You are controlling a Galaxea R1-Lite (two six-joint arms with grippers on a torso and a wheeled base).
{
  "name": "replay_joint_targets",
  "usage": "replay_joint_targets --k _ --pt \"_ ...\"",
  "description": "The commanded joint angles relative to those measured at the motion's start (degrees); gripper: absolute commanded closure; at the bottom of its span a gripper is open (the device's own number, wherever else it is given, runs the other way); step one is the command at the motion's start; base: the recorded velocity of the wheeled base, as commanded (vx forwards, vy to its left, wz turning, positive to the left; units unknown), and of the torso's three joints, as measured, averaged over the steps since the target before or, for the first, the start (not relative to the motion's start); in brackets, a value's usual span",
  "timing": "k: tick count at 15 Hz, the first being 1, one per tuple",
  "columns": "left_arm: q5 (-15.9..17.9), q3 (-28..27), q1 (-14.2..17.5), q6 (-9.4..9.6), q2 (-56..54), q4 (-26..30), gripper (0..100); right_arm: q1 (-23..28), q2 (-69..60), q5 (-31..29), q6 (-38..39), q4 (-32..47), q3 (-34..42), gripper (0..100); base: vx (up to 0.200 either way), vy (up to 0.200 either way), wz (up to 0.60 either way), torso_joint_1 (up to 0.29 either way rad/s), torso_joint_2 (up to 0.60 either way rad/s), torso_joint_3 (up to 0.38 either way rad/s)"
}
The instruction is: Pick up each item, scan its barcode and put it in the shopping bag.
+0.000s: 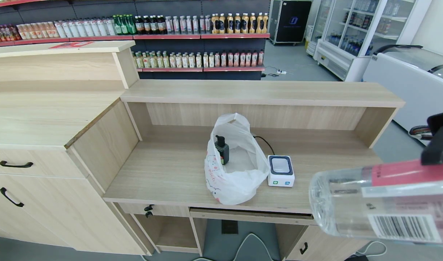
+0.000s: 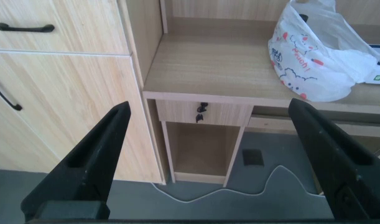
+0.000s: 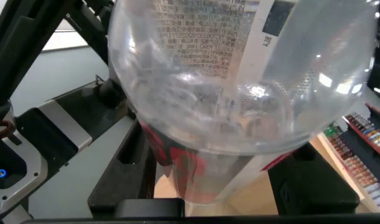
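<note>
While one bottle (image 1: 381,203) hangs gripped, one bag (image 1: 236,185) stands.

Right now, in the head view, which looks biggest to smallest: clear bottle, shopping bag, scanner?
1. clear bottle, but it is closest to the camera, so its true size is unsure
2. shopping bag
3. scanner

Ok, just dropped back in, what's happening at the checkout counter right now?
The right gripper holds a clear plastic bottle sideways, close to the head camera and off the right end of the counter, with its barcode facing the camera. It is not over the white scanner, which sits on the counter just right of the open shopping bag. A dark pump bottle already stands in the bag. The left gripper is open and empty, raised in front of the counter.
</note>
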State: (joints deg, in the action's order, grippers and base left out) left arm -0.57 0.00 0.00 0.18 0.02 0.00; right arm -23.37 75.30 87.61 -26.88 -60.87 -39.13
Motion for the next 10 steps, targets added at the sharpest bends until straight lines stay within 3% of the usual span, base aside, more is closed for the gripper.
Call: replay_joint_targets --k 1,8,10 --pt "-0.04 0.00 0.00 -0.01 -0.02 0.00 0 1.75 1.08 1.24 0.07 1.10 -1.30 100 0.000 0.000 0.00 0.000 0.00 0.000" --pt "-0.04 0.00 0.00 -0.01 -0.02 -0.09 0 1.75 -0.59 1.51 -0.37 2.60 -1.56 100 0.000 0.000 0.00 0.000 0.00 0.000" --pt "-0.04 0.00 0.00 -0.01 -0.02 0.00 0 1.75 -0.68 1.60 -3.88 1.98 -1.30 100 0.000 0.000 0.00 0.000 0.00 0.000"
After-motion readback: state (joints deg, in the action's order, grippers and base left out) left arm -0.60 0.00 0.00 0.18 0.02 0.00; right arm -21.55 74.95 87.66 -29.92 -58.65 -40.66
